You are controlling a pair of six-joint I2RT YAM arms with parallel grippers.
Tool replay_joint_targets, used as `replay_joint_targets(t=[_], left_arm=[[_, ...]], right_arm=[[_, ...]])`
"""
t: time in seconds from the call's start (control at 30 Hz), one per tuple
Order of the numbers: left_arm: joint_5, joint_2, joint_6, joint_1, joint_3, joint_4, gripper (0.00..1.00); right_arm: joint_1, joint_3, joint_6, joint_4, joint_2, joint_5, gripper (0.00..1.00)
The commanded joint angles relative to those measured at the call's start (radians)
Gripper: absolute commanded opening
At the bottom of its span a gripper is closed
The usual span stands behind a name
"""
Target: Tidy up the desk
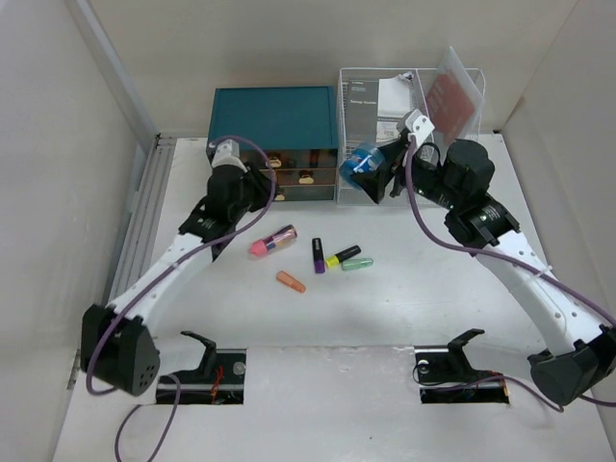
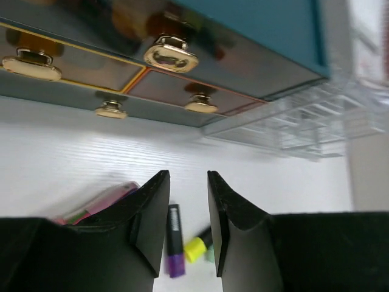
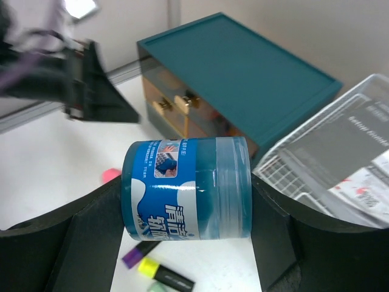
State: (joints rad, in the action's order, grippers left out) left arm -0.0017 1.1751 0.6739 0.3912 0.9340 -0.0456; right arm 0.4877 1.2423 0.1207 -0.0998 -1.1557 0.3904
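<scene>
Left gripper [image 2: 188,182] hangs over the desk [image 1: 433,289], its jaws a narrow gap apart and empty, facing the drawer box [image 2: 261,36]. Right gripper [image 3: 182,207] clamps a blue jar [image 3: 182,176] lying sideways. The jar's label shows best in the right wrist view. The top view shows markers [image 1: 318,255] scattered mid-desk.

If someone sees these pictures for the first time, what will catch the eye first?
First the blue jar, clamped in the right gripper just in front of the clear rack, beside the teal drawer box. Next, the loose pens, scattered in the middle of the white desk. The left gripper hovers before the box's gold-handled drawers, its jaws a little apart and empty.
</scene>
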Motion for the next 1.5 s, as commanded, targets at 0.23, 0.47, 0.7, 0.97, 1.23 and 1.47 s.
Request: replay_joint_targets(t=[0.23,0.47,0.7,0.97,1.23,1.47], left_arm=[[-0.254,0.251,-0.215,0.072,0.204,-0.025,0.38],[-0.333,0.317,-0.257,0.072,0.259,-0.013,0.57],[-0.343,0.380,-0.286,0.072,0.344,-0.002,0.59],[-0.379,0.437,-0.318,0.072,0.390,0.027,0.55],[-0.462,0.451,-0.318,0.094,0.382,0.046,0.16],[-0.483,0.342,-0.283,0.133,0.249,0.018,0.09]], right_arm=[[-0.075,0.008,-0.130,0.066,-0.015,0.134,0.00],[-0.093,-0.001,-0.148,0.075,-0.045,0.165,0.00],[-0.093,-0.001,-0.157,0.084,-0.045,0.174,0.00],[-0.103,-0.010,-0.158,0.094,-0.045,0.183,0.00],[-0.103,-0.010,-0.167,0.103,-0.045,0.183,0.00],[-0.112,-0.010,-0.158,0.103,-0.045,0.183,0.00]])
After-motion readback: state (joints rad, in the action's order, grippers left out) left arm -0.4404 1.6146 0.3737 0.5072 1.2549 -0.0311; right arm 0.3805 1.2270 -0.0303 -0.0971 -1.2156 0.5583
